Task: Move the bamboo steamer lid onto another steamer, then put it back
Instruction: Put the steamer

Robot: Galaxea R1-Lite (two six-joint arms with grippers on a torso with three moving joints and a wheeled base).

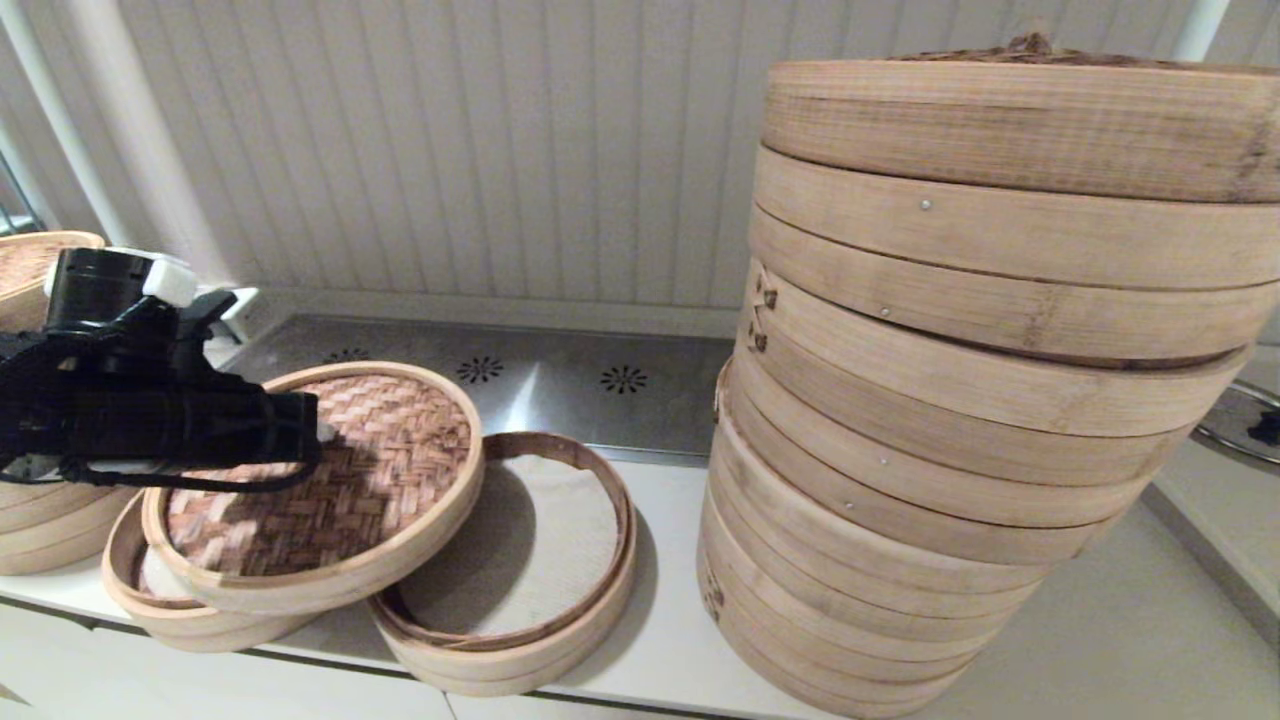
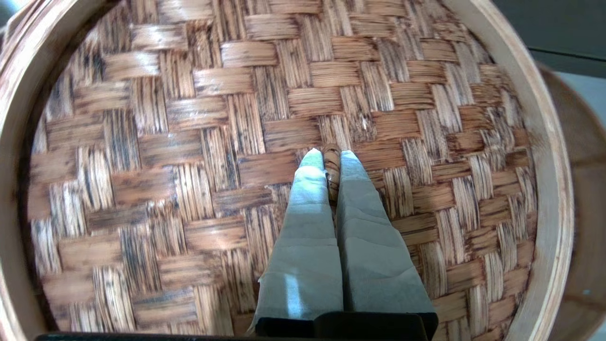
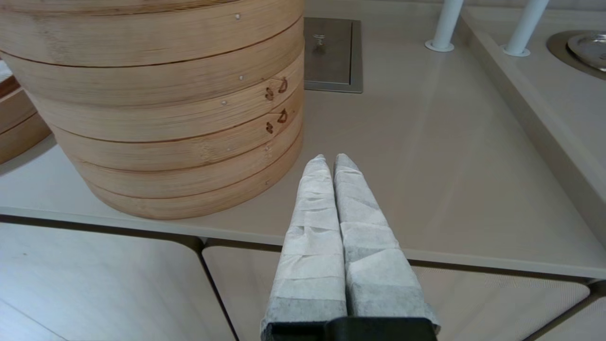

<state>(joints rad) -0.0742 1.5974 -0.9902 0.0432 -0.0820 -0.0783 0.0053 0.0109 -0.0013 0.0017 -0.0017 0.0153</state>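
The small round lid with the reddish-brown herringbone-woven top and pale bamboo rim hangs tilted near the bench's front-left corner, its raised edge toward the back wall; its low front-left side overlaps a shallow pale bamboo basket, while its right rim overhangs the neighbouring shallow round basket with the flat pale liner sheet. It is tilted, I judge, because it is carried only by its tiny centre loop; the left hand is clenched on that loop, its padded fingers pinching it from either side. Which of the two baskets it is bound for cannot be told from this pose. A huge stack of pale bamboo steamers fills the bench's right half; the right hand sits idle with its fingers pressed together on nothing, off the bench's front edge beside that stack.
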